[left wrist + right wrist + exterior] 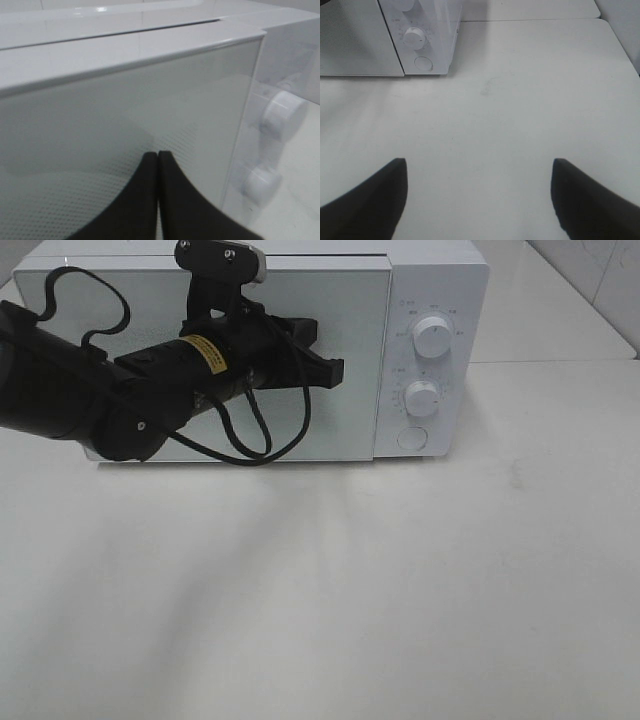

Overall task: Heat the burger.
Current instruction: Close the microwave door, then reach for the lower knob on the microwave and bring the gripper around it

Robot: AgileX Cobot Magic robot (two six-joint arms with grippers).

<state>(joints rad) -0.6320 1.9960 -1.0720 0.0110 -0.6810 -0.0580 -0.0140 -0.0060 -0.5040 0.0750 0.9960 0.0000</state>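
Hovering closed near the shut microwave door (pixel 340 310), left pincer (pixel 337 370) looked past the door step; right pincer (pixel 478 170) hung wide open, empty, over the table (pixel 400 590); burger wasn't visible, presumably inside, so next needed a clean grip on a dial (pixel 423 397).

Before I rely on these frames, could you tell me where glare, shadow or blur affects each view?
Exterior high: soft shadow on the table before the microwave. Left wrist: knobs blurred, a bright glint on the microwave's top, shut left gripper plain black. Right wrist: even light, open right gripper in dark silhouette.
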